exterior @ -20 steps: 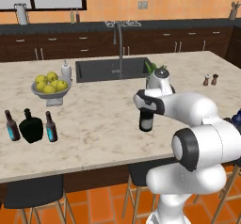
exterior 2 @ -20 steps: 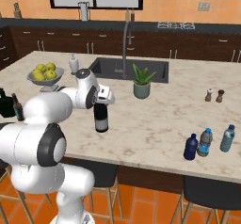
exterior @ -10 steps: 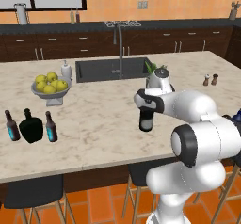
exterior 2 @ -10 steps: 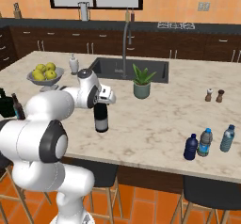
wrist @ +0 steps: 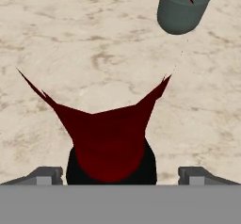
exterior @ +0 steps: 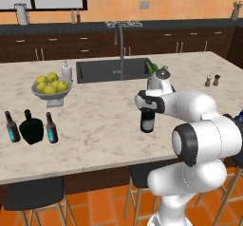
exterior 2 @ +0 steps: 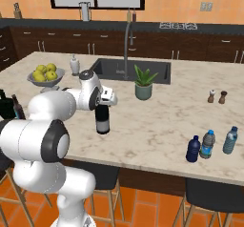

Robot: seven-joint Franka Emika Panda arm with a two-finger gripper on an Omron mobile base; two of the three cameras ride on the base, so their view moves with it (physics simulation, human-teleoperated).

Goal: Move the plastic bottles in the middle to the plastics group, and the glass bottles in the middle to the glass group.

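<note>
A tall dark wine bottle (exterior: pixel 147 121) (exterior 2: pixel 102 122) with a red-foil neck (wrist: pixel 110 143) stands upright in the middle of the marble counter. My gripper (exterior: pixel 148 104) (exterior 2: pixel 105 100) (wrist: pixel 121 173) is at its neck, open; the fingertips (wrist: pixel 44 173) flank the foil top with gaps on both sides. At the left front stand two small brown beer bottles (exterior: pixel 11 127) (exterior: pixel 51 128) with a squat black flask (exterior: pixel 31 127) between them. At the right front a dark blue plastic bottle (exterior 2: pixel 193 149) stands beside two clear ones (exterior 2: pixel 208 144) (exterior 2: pixel 230 140).
A potted plant (exterior 2: pixel 143 85) (wrist: pixel 184 6) stands just behind the wine bottle. Behind it lies the sink (exterior: pixel 111 70) with its faucet (exterior: pixel 120 49). A bowl of lemons (exterior: pixel 50 88) and a white soap dispenser (exterior: pixel 67 71) stand at the back left, salt and pepper shakers (exterior: pixel 212 80) at the right.
</note>
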